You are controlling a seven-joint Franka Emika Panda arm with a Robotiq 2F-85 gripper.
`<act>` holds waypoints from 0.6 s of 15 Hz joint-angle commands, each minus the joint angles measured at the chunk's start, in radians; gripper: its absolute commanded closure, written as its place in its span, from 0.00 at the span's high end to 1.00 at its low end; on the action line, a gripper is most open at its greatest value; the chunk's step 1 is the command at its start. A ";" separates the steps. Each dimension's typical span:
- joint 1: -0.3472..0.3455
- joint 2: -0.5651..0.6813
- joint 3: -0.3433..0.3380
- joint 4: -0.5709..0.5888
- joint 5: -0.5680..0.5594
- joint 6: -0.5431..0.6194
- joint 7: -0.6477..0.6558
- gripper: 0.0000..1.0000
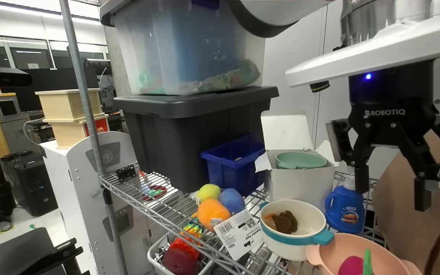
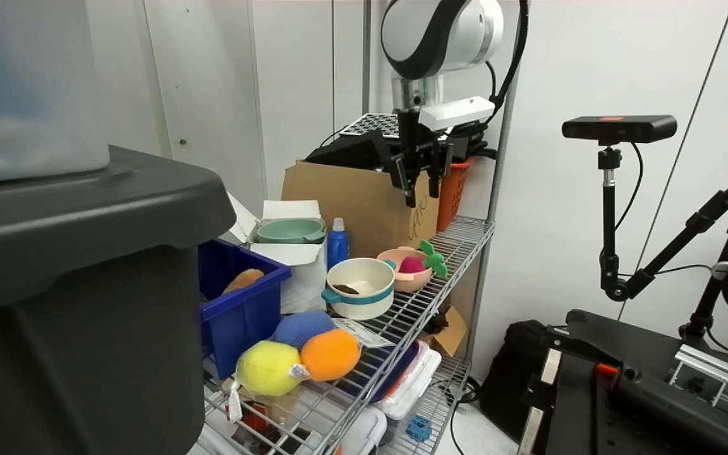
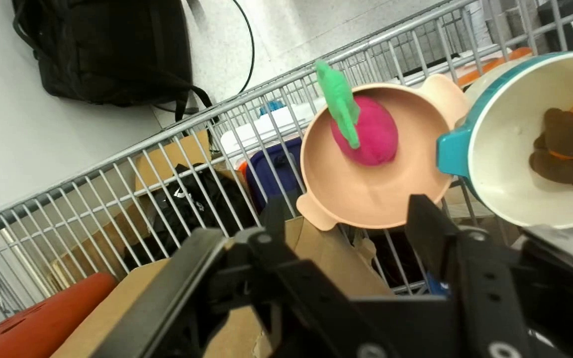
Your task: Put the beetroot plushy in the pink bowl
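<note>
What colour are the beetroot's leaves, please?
The leaves are green, showing best in the wrist view.

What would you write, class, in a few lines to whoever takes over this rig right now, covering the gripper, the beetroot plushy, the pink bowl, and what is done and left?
Gripper: open, holding nothing, hanging above the wire shelf.
Pink bowl: on the shelf, beside the white bowl with teal handles.
Beetroot plushy: inside the pink bowl, its green top reaching past the rim.
Done: the plushy is in the bowl.
Left: probably nothing for the placement; perhaps just back away.
</note>
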 commanded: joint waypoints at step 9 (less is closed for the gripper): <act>-0.032 -0.046 0.011 0.010 0.004 -0.031 -0.008 1.00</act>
